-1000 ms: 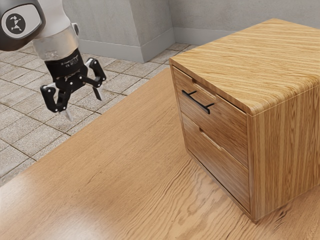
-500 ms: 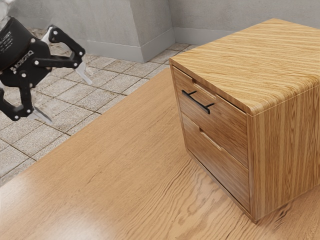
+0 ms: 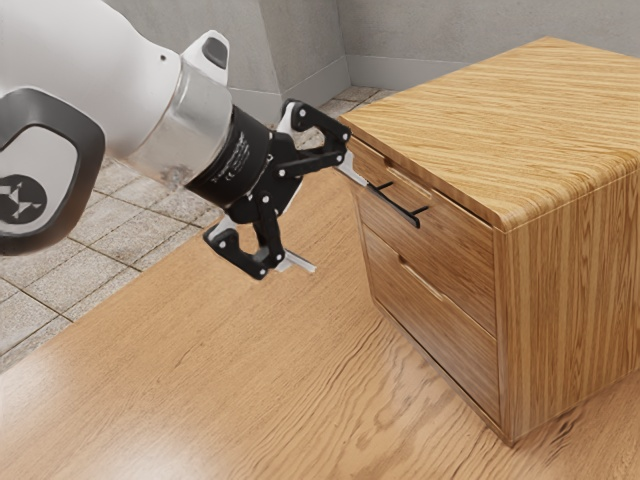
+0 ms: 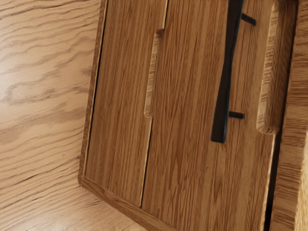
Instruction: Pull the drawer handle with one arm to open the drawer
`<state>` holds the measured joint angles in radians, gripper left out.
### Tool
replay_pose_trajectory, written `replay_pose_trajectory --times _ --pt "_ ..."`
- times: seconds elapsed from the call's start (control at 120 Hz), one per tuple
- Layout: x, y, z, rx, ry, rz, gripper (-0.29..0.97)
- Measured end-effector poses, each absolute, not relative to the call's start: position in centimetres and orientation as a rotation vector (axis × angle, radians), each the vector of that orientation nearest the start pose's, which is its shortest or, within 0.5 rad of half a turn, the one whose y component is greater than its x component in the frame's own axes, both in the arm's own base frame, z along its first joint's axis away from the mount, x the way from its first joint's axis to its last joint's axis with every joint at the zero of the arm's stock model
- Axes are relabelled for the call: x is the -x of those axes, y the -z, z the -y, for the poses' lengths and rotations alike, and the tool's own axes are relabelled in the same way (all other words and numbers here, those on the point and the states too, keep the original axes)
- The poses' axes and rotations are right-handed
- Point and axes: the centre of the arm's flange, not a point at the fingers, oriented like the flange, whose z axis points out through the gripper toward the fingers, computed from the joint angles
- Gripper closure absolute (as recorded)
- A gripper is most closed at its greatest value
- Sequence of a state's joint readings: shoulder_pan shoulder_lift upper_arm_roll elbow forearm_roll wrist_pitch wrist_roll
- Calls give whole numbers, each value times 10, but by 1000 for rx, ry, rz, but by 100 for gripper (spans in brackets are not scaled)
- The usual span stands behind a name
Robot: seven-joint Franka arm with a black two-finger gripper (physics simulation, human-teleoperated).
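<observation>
A wooden cabinet (image 3: 520, 130) stands on the wooden table, with two drawer fronts facing the exterior view's left. The upper drawer (image 3: 445, 240) carries a thin black bar handle (image 3: 393, 205); its front sits flush with the cabinet. My gripper (image 3: 328, 220) is open and turned sideways toward the drawer fronts, just to the left of the cabinet. Its upper finger (image 3: 350, 170) is close to the handle's far end, and its lower finger (image 3: 297, 264) hangs above the table. Nothing is between them. In the wrist view the handle (image 4: 225, 72) runs along the upper drawer front beside the lower drawer (image 4: 120, 120).
The wooden table (image 3: 230, 380) stretches to the left and in front of the cabinet. A tiled floor (image 3: 60, 270) and a grey wall with a pillar (image 3: 290, 50) lie beyond the table's far edge.
My arm has swung from the exterior view's left across to the cabinet. The hand has turned from pointing down to facing the drawer fronts. The fingers stay spread.
</observation>
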<state>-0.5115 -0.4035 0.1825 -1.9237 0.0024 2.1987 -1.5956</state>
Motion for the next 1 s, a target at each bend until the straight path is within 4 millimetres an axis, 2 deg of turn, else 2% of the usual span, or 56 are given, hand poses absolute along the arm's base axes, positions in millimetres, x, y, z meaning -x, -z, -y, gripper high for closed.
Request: replay_pose_trajectory --times 0.15,0.317,0.467,0.633,0.8,1.0 --pt "-468 -720 136 -1984 -434 -1503 0" --pt "-482 -709 123 -1964 -449 -1542 0" --pt "-489 -696 123 -2002 -459 -1529 1" --pt "-508 -681 116 -2043 -481 -1516 1" --pt "-521 -673 114 -2075 -510 -1483 1" --pt "-534 -659 102 -2104 -524 -1484 1"
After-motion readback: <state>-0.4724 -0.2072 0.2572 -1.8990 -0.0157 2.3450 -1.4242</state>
